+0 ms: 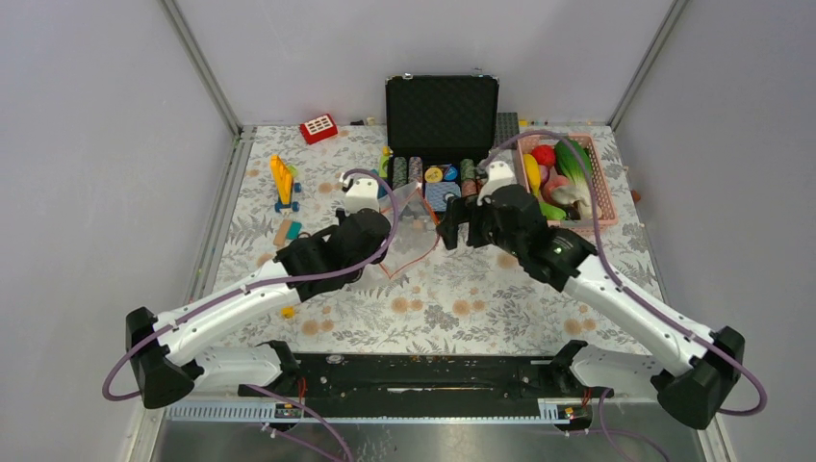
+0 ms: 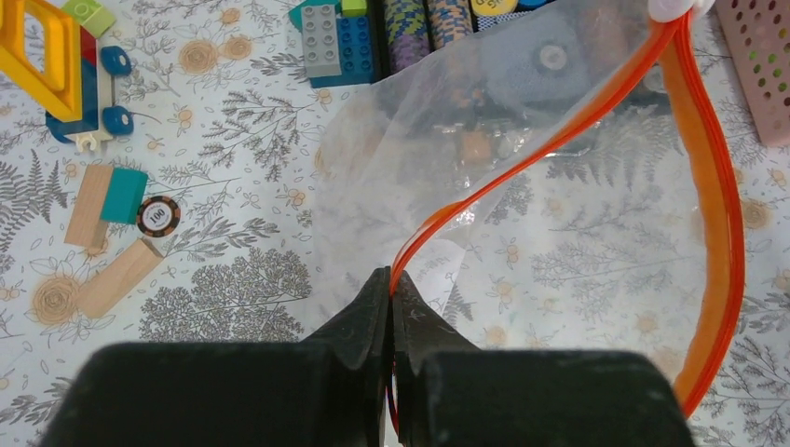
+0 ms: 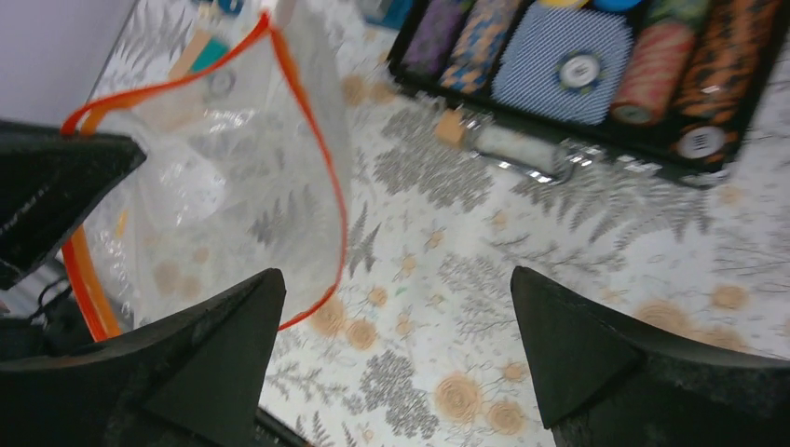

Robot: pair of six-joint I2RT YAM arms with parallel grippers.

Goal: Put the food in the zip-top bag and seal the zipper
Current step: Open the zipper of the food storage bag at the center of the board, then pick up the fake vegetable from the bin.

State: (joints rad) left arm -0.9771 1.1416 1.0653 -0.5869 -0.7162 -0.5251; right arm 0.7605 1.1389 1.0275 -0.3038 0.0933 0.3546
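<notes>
The clear zip-top bag is held up with its mouth open, and its orange-red zipper curves in a loop. My left gripper is shut on the zipper strip at one end of the mouth. In the top view the left gripper and the bag are at the table's middle. My right gripper is open and empty just right of the bag, above the cloth; it also shows in the top view. The food lies in the pink basket at the back right.
An open black case of poker chips stands behind the bag, and its chips show in the right wrist view. Building blocks and a yellow toy lie at the left. Wooden blocks and a loose chip lie on the flowered cloth.
</notes>
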